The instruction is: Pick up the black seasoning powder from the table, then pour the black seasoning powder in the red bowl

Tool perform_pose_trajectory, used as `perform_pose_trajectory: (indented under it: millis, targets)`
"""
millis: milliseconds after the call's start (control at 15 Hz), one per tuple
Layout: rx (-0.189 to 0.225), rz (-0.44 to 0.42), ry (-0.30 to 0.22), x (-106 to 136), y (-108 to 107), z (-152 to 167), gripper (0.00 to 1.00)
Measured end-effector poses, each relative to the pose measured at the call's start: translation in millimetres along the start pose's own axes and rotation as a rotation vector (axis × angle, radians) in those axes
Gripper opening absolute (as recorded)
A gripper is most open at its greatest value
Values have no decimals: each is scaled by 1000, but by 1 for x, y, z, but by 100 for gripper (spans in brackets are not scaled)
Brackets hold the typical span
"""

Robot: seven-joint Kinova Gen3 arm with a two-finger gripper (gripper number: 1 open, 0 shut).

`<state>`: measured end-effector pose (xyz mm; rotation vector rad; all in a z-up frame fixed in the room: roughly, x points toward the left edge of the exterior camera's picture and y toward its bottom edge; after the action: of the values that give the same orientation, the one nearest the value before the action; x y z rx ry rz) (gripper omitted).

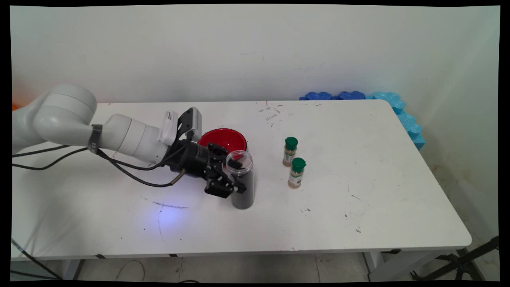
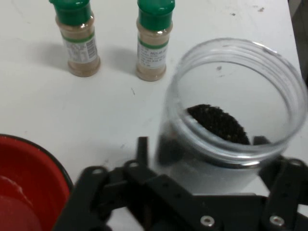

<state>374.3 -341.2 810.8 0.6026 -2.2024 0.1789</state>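
Red bowl [image 1: 223, 139] on white table [image 1: 358, 207], two green-capped spice jars [image 1: 293, 161] close together, blue foam [image 1: 398, 109] by wall

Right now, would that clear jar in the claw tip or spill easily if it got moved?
Probably tippy: the jar is tall and narrow. It looks lidless, so the dark grains could spill if tilted. Its smooth clear wall may slip, though the claw seems clamped on both sides.

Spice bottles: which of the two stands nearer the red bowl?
The farther-back bottle, beside the bowl. The other bottle stands closer to the table's near edge.
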Motion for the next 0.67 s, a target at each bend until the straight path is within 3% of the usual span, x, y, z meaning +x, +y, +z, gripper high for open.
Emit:
perform_pose_trajectory:
  millis: [667]
  targets:
    - [-14,6,9,9,5,-22,0]
